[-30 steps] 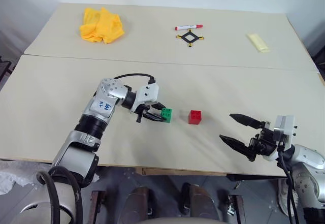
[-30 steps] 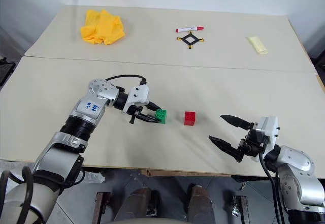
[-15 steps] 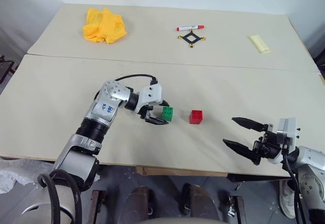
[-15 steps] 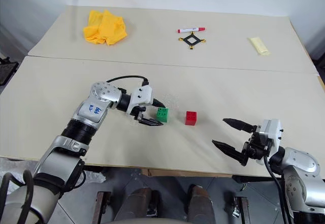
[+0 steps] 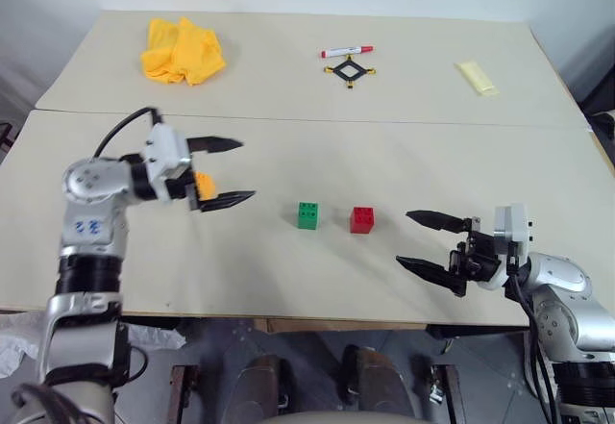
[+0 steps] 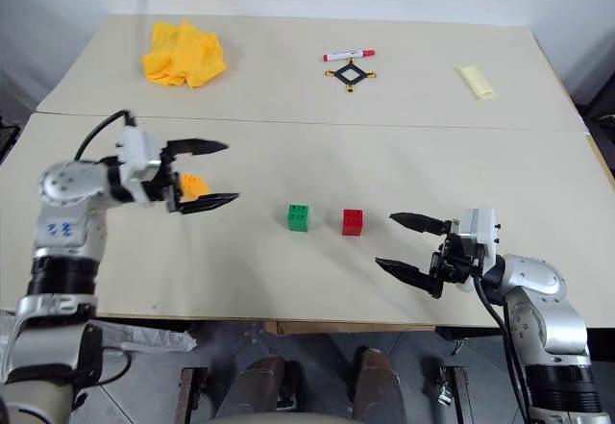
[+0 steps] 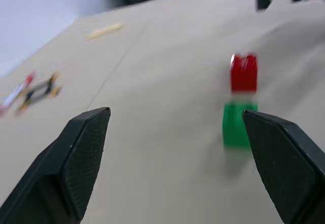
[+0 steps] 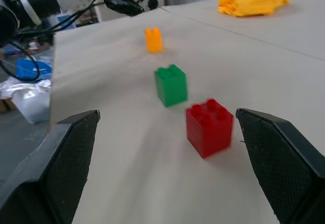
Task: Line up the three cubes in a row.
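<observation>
Both arms are silver-grey metal with black ribbed bands at the joints. The left forearm carries blue handwritten marks, and a black cable loops over its white wrist housing. The left gripper and the right gripper each have two tapered black fingers.

The left pincer opened, left the green cube, swung leftward.

No text, label or number can be read on anything here.
</observation>
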Motion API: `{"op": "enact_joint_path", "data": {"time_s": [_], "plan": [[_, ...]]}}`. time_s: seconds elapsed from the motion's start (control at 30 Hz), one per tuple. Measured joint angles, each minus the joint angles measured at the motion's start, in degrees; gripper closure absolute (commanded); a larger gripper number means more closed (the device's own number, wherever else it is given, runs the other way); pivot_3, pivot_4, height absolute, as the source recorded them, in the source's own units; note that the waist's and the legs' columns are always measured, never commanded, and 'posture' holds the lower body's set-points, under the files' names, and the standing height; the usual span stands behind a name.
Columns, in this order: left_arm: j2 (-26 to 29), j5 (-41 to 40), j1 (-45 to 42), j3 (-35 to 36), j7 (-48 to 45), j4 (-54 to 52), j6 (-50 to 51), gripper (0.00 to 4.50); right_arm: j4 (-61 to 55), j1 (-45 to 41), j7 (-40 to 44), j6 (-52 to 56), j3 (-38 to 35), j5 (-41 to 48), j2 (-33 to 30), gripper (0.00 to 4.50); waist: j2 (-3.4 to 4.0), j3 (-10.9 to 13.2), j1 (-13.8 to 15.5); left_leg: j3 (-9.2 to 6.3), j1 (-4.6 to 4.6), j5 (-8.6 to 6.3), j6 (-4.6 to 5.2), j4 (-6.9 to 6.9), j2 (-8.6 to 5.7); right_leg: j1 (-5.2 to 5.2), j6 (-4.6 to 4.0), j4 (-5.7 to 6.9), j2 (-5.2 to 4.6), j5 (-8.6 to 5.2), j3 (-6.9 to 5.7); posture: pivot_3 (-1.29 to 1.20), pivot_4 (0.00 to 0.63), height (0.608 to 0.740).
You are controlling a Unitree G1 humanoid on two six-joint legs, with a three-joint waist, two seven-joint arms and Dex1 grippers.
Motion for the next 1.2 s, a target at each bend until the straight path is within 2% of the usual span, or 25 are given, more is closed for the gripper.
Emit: {"op": "enact_joint_path", "data": {"time_s": [0.07,0.13,0.23,0.4,0.5,0.63,0.77,0.93,0.97,1.03,1.13,1.2], "plan": [[3.0,-1.2,10.1,7.0,3.7,-4.2,1.5,0.12,0.1,-2.4,0.0,0.5,1.5,-0.2,0.4,0.0,0.0,0.0,-0.3,0.02,0.05,-0.02,-0.02,-0.04,0.02,-0.03,0.0,0.02,0.0,0.0,0.11,0.0,0.15,0.74],[5.2,-2.3,23.0,17.2,8.1,-7.9,3.0,0.12,-0.3,-4.3,0.0,0.6,2.4,-0.2,1.4,0.0,-0.03,0.0,-1.3,0.01,0.05,-0.05,-0.08,-0.12,0.1,-0.06,-0.01,0.0,0.04,-0.01,0.13,0.0,0.15,0.74],[4.5,-4.5,32.5,25.8,12.8,-10.1,6.2,0.12,-1.3,-4.4,0.1,0.2,3.0,-0.4,1.8,0.0,-0.08,0.0,-0.2,-0.15,0.03,-0.05,-0.08,-0.01,0.06,0.04,-0.02,0.02,-0.02,-0.01,0.12,0.0,0.15,0.74],[-2.2,-7.1,44.3,28.7,17.8,-17.5,8.4,0.12,-3.3,-4.8,1.1,0.0,3.5,-0.5,1.9,0.0,-0.2,-0.1,1.5,-0.13,0.11,-0.11,0.03,0.02,-0.16,0.1,-0.01,0.0,-0.25,0.0,0.74,0.0,0.15,0.74],[-5.6,-8.1,47.7,27.8,20.9,-23.6,10.7,0.12,-3.3,-5.2,1.9,-0.3,3.2,-0.6,1.1,0.0,-0.39,-0.2,1.5,-0.16,0.1,-0.13,0.02,0.0,-0.13,0.09,-0.01,-0.02,-0.23,0.0,0.76,0.0,0.15,0.74],[-7.6,-8.8,45.9,24.4,26.0,-31.8,12.9,0.12,-2.8,-6.2,2.6,-1.4,2.9,-0.7,1.1,0.0,-0.39,-0.2,1.4,-0.04,0.14,-0.13,0.0,-0.03,-0.13,0.07,-0.01,-0.02,-0.18,0.0,0.84,0.0,0.15,0.74],[-10.1,-8.2,37.8,18.3,34.2,-34.9,17.4,0.12,-1.5,-6.1,3.0,-0.7,2.9,-0.9,0.5,0.0,-0.42,-0.2,1.4,0.04,0.14,-0.13,0.01,-0.02,-0.14,0.02,-0.01,0.03,-0.1,0.01,0.74,0.0,0.15,0.74],[-9.7,-2.5,28.1,11.3,42.7,-31.9,23.9,0.12,-1.1,-5.7,2.7,0.2,2.5,-1.0,0.4,0.0,-0.43,-0.2,0.7,0.24,0.17,-0.14,-0.01,-0.12,-0.07,-0.06,0.0,0.02,0.05,0.01,0.67,0.0,0.15,0.74],[-10.9,0.8,18.6,7.3,47.3,-24.2,28.0,0.12,-1.3,-5.3,2.1,0.7,2.7,-1.0,0.5,0.0,-0.44,-0.2,1.5,0.17,0.08,-0.08,-0.04,0.0,-0.04,-0.06,0.0,0.03,0.11,0.01,0.56,0.0,0.15,0.74],[-11.1,2.2,15.6,5.3,49.1,-21.5,29.2,0.12,-1.9,-5.4,2.1,0.9,3.0,-1.0,0.5,0.0,-0.48,-0.3,1.5,0.21,0.14,-0.08,-0.03,-0.03,-0.07,-0.04,0.0,0.04,0.08,0.01,0.64,0.0,0.15,0.74],[-11.7,3.4,12.2,3.4,50.4,-16.0,30.4,0.67,-2.3,-4.6,1.1,1.4,2.9,-1.0,0.5,0.0,-0.48,-0.3,1.4,0.21,0.11,-0.09,-0.04,-0.08,-0.07,-0.08,0.0,0.0,0.09,0.01,0.62,0.0,0.15,0.74],[-11.8,3.8,10.3,2.7,49.9,-12.8,29.5,1.26,-2.8,-3.9,0.4,1.4,2.7,-1.0,0.7,0.0,-0.48,-0.3,1.4,0.21,0.1,-0.09,-0.05,-0.08,-0.05,-0.1,0.0,0.0,0.1,0.01,0.6,0.0,0.15,0.74]]}}
